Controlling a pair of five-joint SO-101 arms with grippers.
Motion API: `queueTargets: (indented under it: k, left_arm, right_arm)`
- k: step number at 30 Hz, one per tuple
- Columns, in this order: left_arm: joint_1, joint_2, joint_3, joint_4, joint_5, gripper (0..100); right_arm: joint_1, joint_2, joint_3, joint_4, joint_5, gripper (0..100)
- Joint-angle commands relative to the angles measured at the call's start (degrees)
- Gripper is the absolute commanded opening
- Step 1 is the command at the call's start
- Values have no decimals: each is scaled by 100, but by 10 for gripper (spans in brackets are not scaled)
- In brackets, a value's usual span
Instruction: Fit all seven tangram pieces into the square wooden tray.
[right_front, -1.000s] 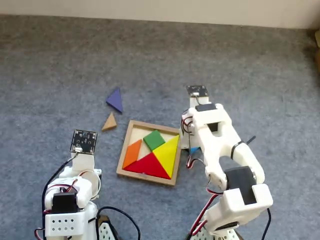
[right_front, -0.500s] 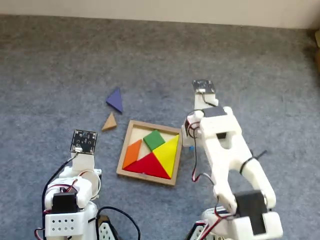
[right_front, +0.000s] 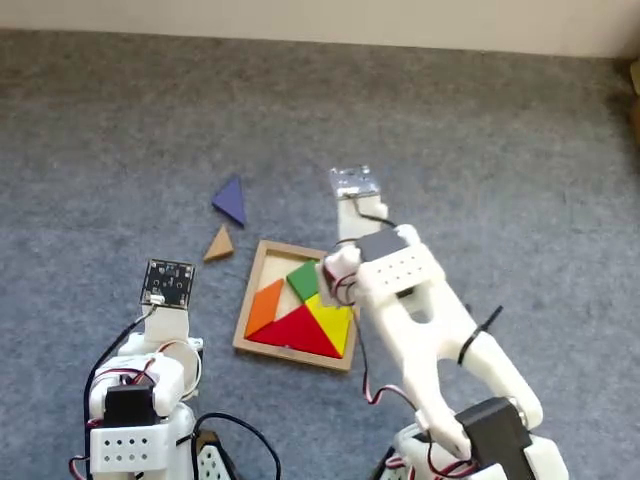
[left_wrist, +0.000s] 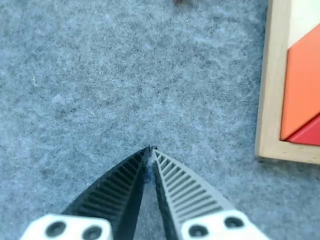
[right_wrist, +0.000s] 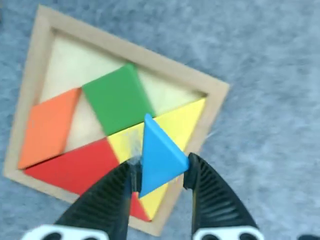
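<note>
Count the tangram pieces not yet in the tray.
3: purple triangle and tan triangle on the carpet off the tray's left side; blue triangle gripped in the right hand above the tray.

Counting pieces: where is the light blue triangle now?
Right wrist view: the light blue triangle is held in the right gripper, over the yellow piece in the wooden tray.
</note>
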Motion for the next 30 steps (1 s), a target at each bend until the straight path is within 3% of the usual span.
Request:
queueTargets:
  k: [1, 7, 16, 23, 30]
  left_arm:
    - [-48, -215, 119, 44, 44, 6]
    - [-48, -215, 119, 44, 44, 6]
    - [-48, -215, 119, 44, 44, 6]
    - [-48, -215, 119, 44, 44, 6]
    - [-48, -215, 119, 44, 44, 6]
  right_arm:
    - [-620, -268, -154, -13, -466, 66]
    - [-1209, -259, -242, -233, -809, 67]
    - [-1253, -259, -207, -892, -1169, 70]
    - [-1253, -259, -4, -892, -1213, 245]
    - [-1253, -277, 57, -884, -1160, 254]
